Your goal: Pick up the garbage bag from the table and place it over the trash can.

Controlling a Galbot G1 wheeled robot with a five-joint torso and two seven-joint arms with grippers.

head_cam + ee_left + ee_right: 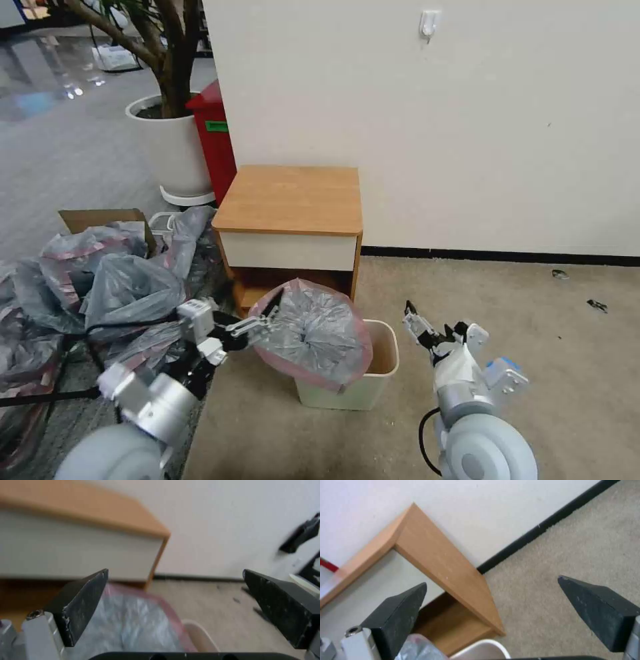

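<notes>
The garbage bag [313, 333], grey and translucent with a pink-red rim, lies spread over the left and front of the cream trash can [385, 357], whose right side stands uncovered. The can stands on the carpet in front of the wooden table [290, 197]. My left gripper [267, 319] is open at the bag's left edge, holding nothing. In the left wrist view the left gripper [175, 571] spans the bag [133, 625], the can rim [200, 635] and the table [83, 517]. My right gripper [417, 323] hangs open just right of the can. The right wrist view shows the right gripper [492, 580] facing the table [446, 562].
A heap of grey-and-pink bags [100, 280] and a cardboard box [100, 219] lie on the floor at the left. A red bin [215, 143] and a white plant pot [170, 143] stand behind the table. Open carpet [533, 333] stretches to the right, below the wall.
</notes>
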